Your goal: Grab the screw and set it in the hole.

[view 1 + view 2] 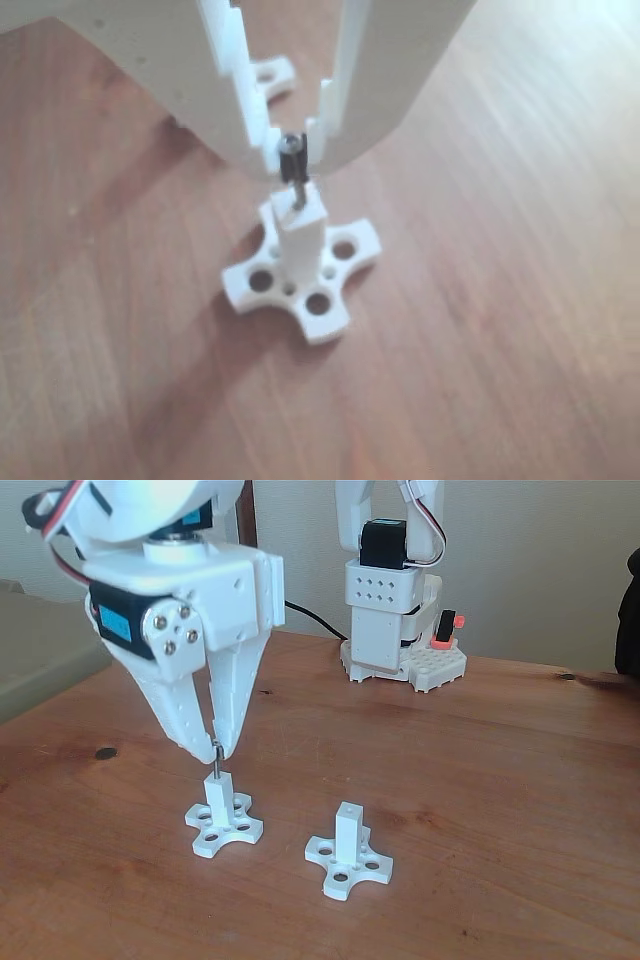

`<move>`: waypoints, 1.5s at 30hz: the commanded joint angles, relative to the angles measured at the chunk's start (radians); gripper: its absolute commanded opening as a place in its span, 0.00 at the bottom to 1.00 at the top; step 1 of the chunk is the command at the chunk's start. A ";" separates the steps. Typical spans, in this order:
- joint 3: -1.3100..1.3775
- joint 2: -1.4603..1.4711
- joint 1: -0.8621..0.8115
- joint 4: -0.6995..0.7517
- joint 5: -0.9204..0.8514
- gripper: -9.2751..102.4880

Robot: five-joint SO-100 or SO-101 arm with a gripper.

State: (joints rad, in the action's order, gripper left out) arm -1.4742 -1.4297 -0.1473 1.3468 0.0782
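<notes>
**Desk:** What did the frame show?

**Photographer:** The gripper point(214, 748) hung straight down over the left fixture point(224, 823) in the fixed view, its fingers point(262, 130) pinching the screw point(292, 172) by its head end. The screw stood upright, shank down, right above the white post point(299, 240).

**Desk:** Was it in the hole?

**Photographer:** Partly, as far as I could judge. In the other view the tip met the post's end face where the hole point(298, 209) was, and the lower shank seemed to be still in. Most of the screw was above the post, so it was not seated. The picture was too soft to say how deep it went.

**Desk:** So the pickup was done?

**Photographer:** Nearly. The screw was off the table point(480, 780) and held in the fingertips. Alignment with the bare post on the right was still to come. What remained, by my reading, was lifting it clear of this post, carrying it over to the right one, lowering it into the hole there and opening the fingers.

**Desk:** Anything else in shot?

**Photographer:** A second fixture point(348, 852) sat to the right in the fixed view, well apart from the first, its post bare. Behind them stood the arm's base point(395, 630) at the far edge of the table.

**Desk:** Any risk?

**Photographer:** A screw that shallow could tip if let go early.
</notes>
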 commanded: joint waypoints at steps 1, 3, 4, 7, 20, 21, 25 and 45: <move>0.118 -0.032 0.017 0.012 -0.020 0.04; 0.121 -0.029 0.020 0.014 -0.025 0.04; 0.123 -0.026 0.020 0.014 -0.028 0.04; 0.126 -0.023 0.021 0.020 -0.031 0.04; 0.140 -0.046 0.094 0.057 -0.015 0.04; 0.138 -0.052 0.101 0.058 -0.012 0.04; 0.130 -0.069 0.129 0.066 0.002 0.04; 0.072 -0.110 0.230 0.080 0.040 0.04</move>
State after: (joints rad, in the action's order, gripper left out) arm -1.4097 -1.4297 0.0660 1.4220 0.1150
